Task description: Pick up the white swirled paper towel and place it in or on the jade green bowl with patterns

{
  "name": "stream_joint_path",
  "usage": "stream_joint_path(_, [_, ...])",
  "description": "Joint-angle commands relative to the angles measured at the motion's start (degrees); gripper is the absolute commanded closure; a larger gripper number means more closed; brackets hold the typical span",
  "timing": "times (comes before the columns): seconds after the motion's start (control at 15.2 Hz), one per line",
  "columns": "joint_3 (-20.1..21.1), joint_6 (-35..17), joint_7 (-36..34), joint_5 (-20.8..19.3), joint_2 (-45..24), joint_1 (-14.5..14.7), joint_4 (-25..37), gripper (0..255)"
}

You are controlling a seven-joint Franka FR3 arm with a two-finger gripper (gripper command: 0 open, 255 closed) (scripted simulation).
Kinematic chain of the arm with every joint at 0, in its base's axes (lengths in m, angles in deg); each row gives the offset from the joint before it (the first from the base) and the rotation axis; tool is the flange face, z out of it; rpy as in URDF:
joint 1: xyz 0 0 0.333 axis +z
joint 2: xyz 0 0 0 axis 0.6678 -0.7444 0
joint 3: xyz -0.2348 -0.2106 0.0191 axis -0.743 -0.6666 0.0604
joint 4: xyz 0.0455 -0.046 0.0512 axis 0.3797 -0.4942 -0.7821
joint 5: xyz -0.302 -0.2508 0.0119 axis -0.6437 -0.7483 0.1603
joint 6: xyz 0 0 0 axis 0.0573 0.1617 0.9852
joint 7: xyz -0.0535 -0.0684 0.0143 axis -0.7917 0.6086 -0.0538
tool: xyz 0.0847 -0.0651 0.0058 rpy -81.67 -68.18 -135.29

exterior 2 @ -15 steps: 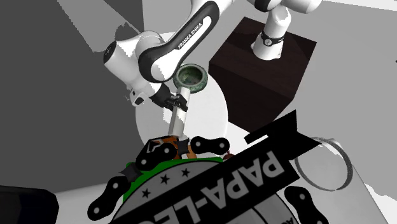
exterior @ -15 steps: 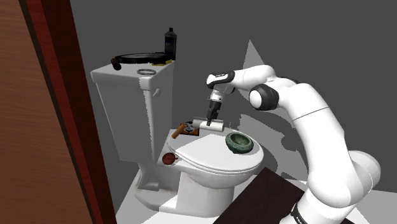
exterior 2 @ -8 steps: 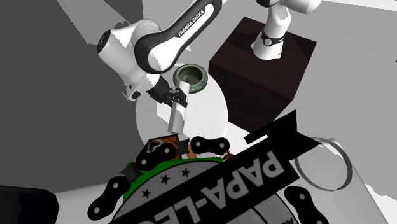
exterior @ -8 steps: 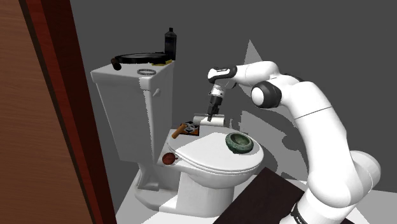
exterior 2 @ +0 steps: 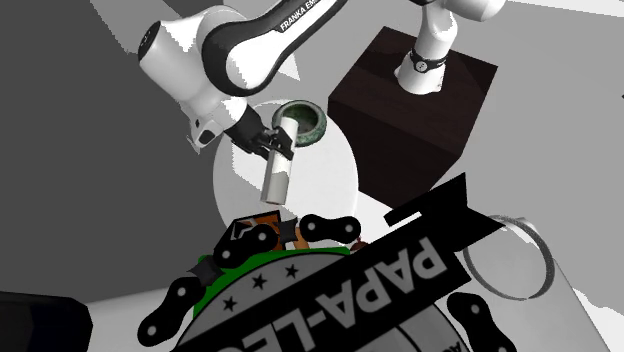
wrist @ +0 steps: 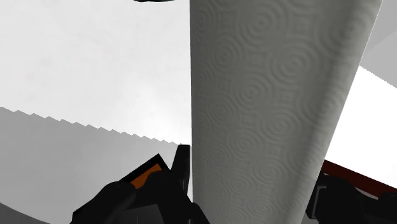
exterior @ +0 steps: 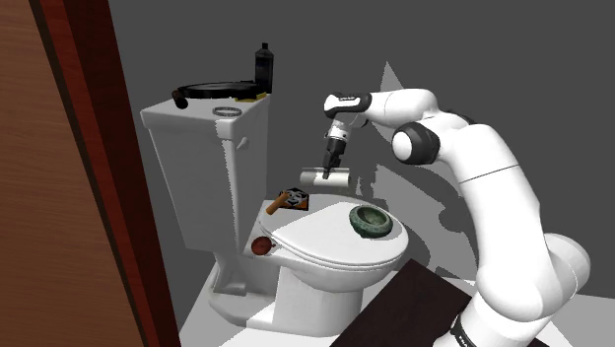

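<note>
The white paper towel roll (exterior: 325, 179) with an embossed swirl pattern lies level in the air above the back of the white toilet lid (exterior: 315, 246). My black gripper (exterior: 329, 171) comes down from above and is shut on it. The second exterior view has the roll (exterior 2: 277, 175) hanging below the gripper (exterior 2: 270, 146), close beside the bowl (exterior 2: 303, 122). Seen from the wrist, the roll (wrist: 273, 108) stands between my fingers (wrist: 181, 170). The dark green patterned bowl (exterior: 370, 220) sits on the lid, toward the shoulder view's right and lower than the roll.
A black bottle (exterior: 263, 66), a flat black round object (exterior: 217, 89) and a small ring (exterior: 228, 112) rest on the toilet tank. Brown items (exterior: 289, 200) lie behind the seat. A wooden door (exterior: 49, 197) borders the shoulder view's left, and the dark stand (exterior: 414, 306) is at lower right.
The gripper has risen with the roll, lifting it clear of the toilet lid. The arm's wrist has moved up and slightly back; the bowl has not moved.
</note>
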Motion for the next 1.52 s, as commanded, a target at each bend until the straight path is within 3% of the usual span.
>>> stream_joint_path(0.0, [0.0,1.0,-0.4,0.0,0.3,-0.1,0.7,255])
stream_joint_path(0.33, [-2.5,-4.4,5.7,-2.1,11.6,-0.1,-17.7,255])
stream_joint_path(0.73, [-5.3,-8.0,11.6,-5.0,21.3,-1.2,-32.5,255])
stream_joint_path(1.12, [-8.4,-10.0,17.0,-8.7,29.2,-3.3,-43.4,255])
stream_joint_path(1.45, [-8.1,-13.1,18.0,-8.0,27.4,-3.4,-45.0,255])
